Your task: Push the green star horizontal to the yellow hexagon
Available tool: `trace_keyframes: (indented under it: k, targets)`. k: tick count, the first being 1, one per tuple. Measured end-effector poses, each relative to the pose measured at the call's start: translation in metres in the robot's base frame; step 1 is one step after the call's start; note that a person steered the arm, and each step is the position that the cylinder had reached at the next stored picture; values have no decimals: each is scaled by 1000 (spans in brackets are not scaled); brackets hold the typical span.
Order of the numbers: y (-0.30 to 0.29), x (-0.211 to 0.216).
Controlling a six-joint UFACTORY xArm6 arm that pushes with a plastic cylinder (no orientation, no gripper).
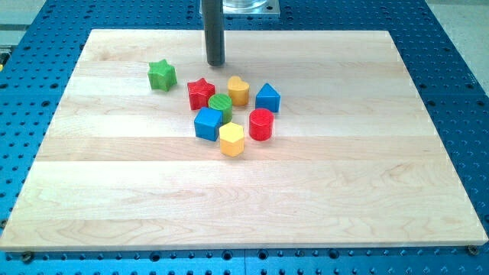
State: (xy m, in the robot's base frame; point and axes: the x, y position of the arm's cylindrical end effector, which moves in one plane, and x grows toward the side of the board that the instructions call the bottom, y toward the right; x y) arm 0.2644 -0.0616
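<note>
The green star lies alone at the upper left of the wooden board. The yellow hexagon sits lower and to the right, at the bottom of a cluster of blocks. My tip rests on the board near the view's top, to the right of the green star and slightly higher, with a clear gap between them. It stands above the cluster and touches no block.
The cluster holds a red star, a yellow heart, a blue triangular block, a green cylinder, a blue cube and a red cylinder. A blue perforated table surrounds the board.
</note>
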Motion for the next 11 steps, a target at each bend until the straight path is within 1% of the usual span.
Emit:
trace_keyframes:
  k: [1, 2, 3, 4, 5, 6, 7, 8, 9, 10, 11]
  targets:
    - [-67, -6]
    - [-80, 29]
    - [-86, 87]
    - [-79, 110]
    - [-64, 100]
    - [-64, 100]
    - [-64, 135]
    - [-64, 180]
    - [-52, 183]
    - [-1, 194]
    - [3, 198]
